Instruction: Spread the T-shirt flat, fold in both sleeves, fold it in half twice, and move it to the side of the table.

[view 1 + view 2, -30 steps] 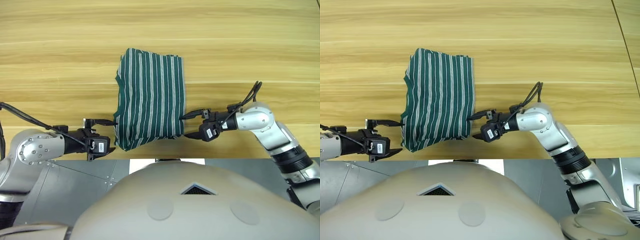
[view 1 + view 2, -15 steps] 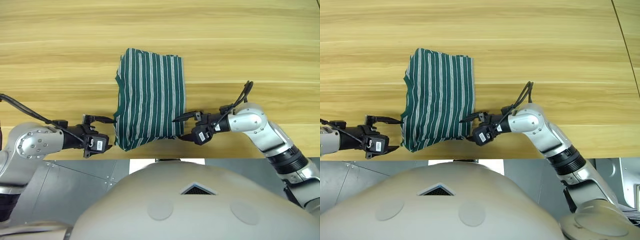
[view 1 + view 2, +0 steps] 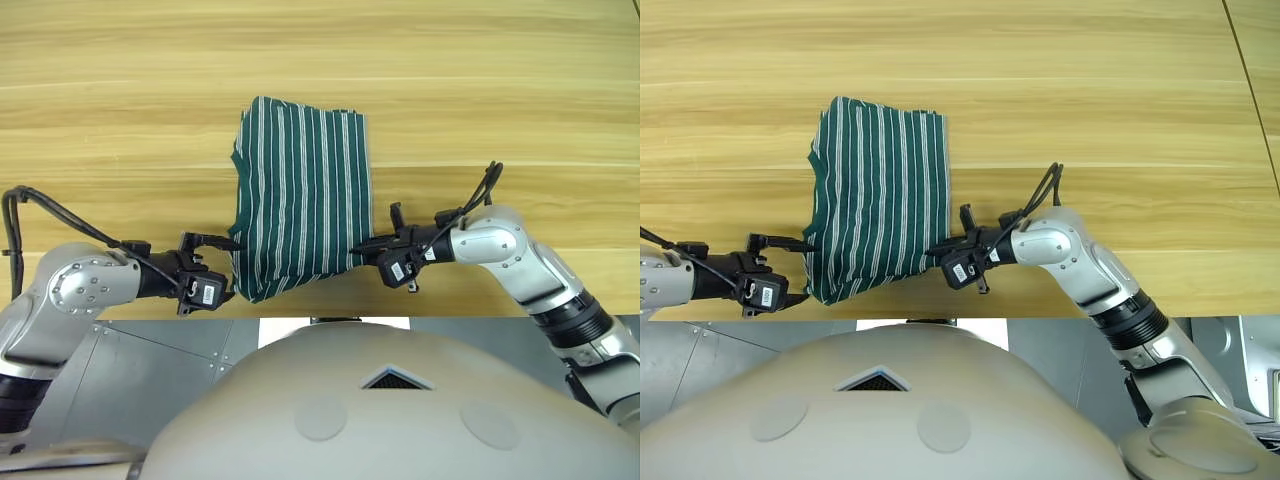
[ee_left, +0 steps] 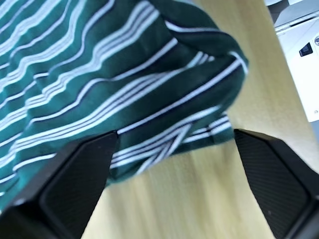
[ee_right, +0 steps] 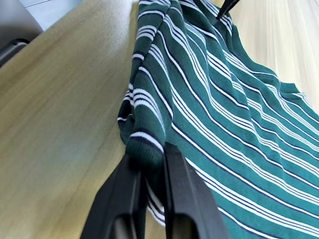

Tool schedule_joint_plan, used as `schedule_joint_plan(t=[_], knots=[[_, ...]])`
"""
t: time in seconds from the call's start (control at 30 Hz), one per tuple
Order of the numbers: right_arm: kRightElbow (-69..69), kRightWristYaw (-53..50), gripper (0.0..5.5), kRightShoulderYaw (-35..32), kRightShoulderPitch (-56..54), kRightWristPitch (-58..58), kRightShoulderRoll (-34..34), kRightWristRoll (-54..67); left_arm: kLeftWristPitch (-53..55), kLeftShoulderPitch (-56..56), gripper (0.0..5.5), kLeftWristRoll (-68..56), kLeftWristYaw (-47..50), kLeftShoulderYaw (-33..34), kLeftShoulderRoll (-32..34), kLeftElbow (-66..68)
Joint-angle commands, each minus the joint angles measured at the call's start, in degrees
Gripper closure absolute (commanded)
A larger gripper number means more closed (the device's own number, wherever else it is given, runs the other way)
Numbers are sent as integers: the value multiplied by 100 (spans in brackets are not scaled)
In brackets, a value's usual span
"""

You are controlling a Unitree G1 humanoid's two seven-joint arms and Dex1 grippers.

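The green T-shirt (image 3: pixel 303 195) with white stripes lies folded into a tall rectangle on the wooden table (image 3: pixel 500 80), near its front edge. My right gripper (image 3: pixel 365 250) is at the shirt's near right corner. In the right wrist view its fingers (image 5: pixel 127 199) are shut on that corner's hem (image 5: pixel 145 144). My left gripper (image 3: pixel 228 268) sits at the near left corner, open. In the left wrist view its two black fingers (image 4: pixel 75 179) stand wide apart with the rumpled corner of the shirt (image 4: pixel 129 84) between them.
The table's front edge (image 3: pixel 480 316) runs just behind both grippers, with grey floor beyond it. Bare wood stretches to the left, right and far side of the shirt.
My right gripper has moved left onto the shirt's near right corner and shut on it. My left gripper has stayed at the near left corner, still open.
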Motion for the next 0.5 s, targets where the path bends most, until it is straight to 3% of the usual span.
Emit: schedule_joint_plan(t=[0.03,0.5], knots=[[-103,-44,527,8,-130,100,9,-58,-24,-89,181,332,108,-309,-35,373],[-126,-6,528,34,-201,205,-4,-76,-128,-58,422,-10,66,-437,80,615]])
